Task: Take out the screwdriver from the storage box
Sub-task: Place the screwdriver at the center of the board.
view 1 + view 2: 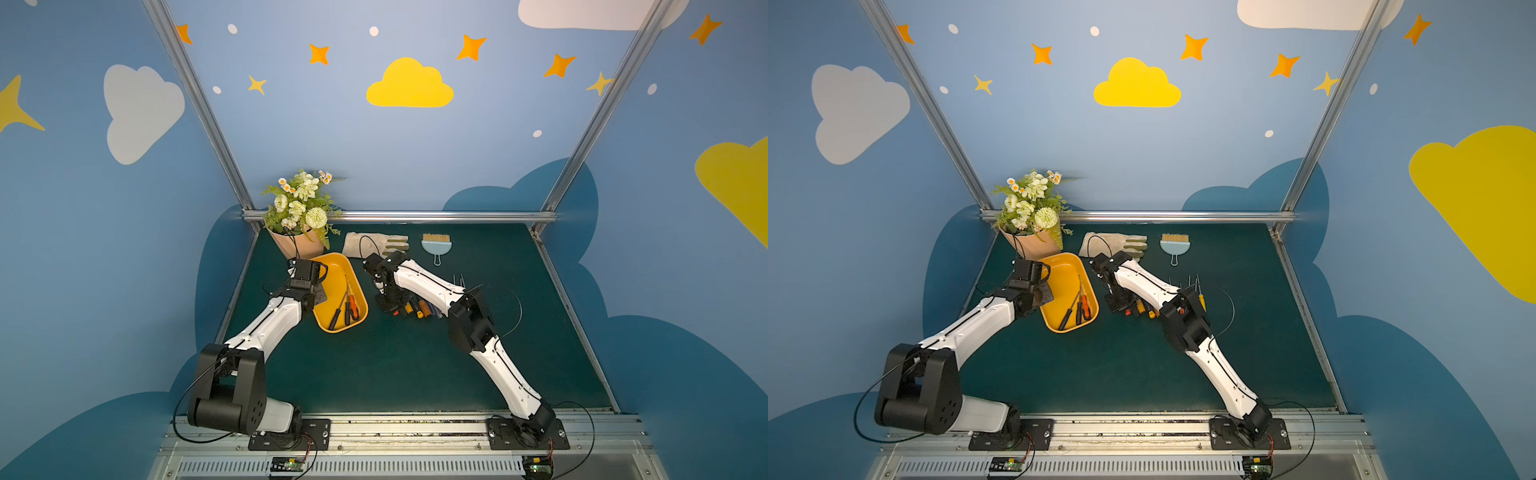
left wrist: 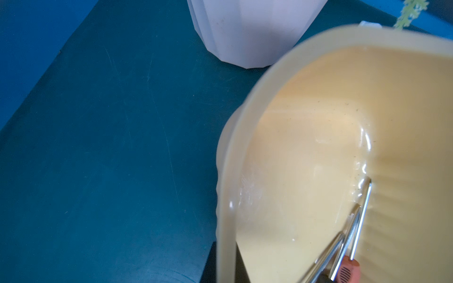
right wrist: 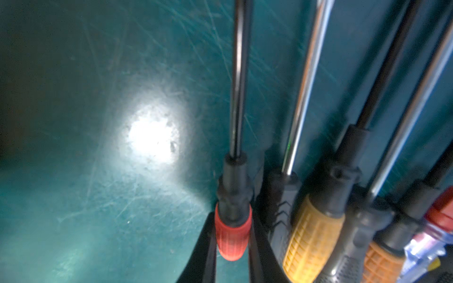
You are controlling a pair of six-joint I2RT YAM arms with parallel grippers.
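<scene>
The yellow-orange storage box [image 1: 332, 278] [image 1: 1064, 276] lies left of centre on the green mat. Three screwdrivers [image 1: 348, 301] [image 1: 1080, 305] lie in its near half, their shafts [image 2: 353, 232] showing in the left wrist view. My left gripper [image 1: 319, 297] [image 2: 226, 264] is shut on the box's left rim [image 2: 228, 208], one finger on each side of the wall. My right gripper [image 1: 386, 305] [image 3: 232, 220] is shut on a red-handled screwdriver [image 3: 232, 241], low over the mat right of the box. It is next to a row of several screwdrivers [image 1: 417, 309] [image 3: 316, 232] on the mat.
A peach flower pot [image 1: 297, 245] [image 2: 250, 31] stands close behind the box. A beige glove [image 1: 374, 243] and a small blue brush [image 1: 436, 245] lie at the back of the mat. The metal frame runs along the mat's edges.
</scene>
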